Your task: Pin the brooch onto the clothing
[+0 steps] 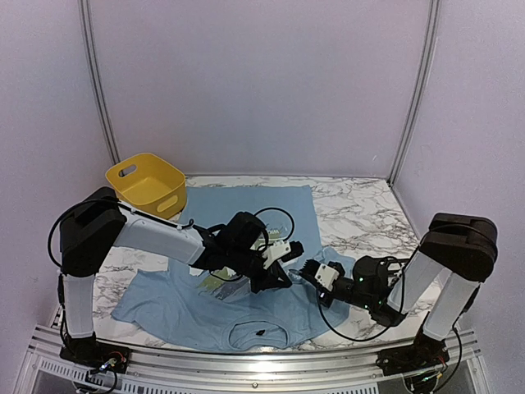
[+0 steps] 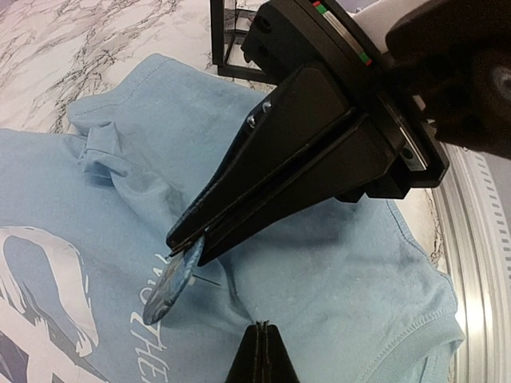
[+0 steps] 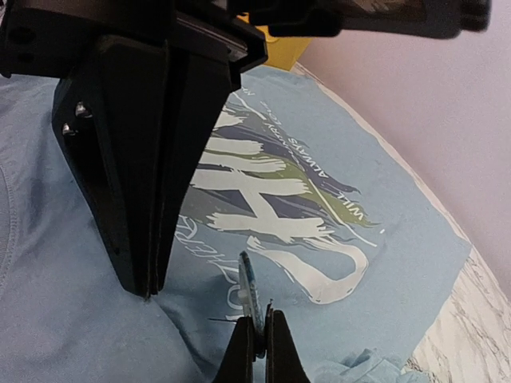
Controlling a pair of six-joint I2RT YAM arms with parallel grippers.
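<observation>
Marble tabletop (image 1: 361,205) carries the light blue T-shirt (image 1: 287,205), spread print-up with its collar toward the arm bases.

Left pincer (image 3: 149,291): clenched, tips down on the cloth beside the lettering. Cannot tell whether it nips a fold.

Right pincer (image 2: 180,239): clamped on the brooch (image 2: 169,286), held edge-on just over the chest. Its pin (image 2: 209,281) juts out close to the fabric.

Step, judged: lining up, cloth not yet pierced. The next move needs a shallow push of the pin through cloth kept taut.
</observation>
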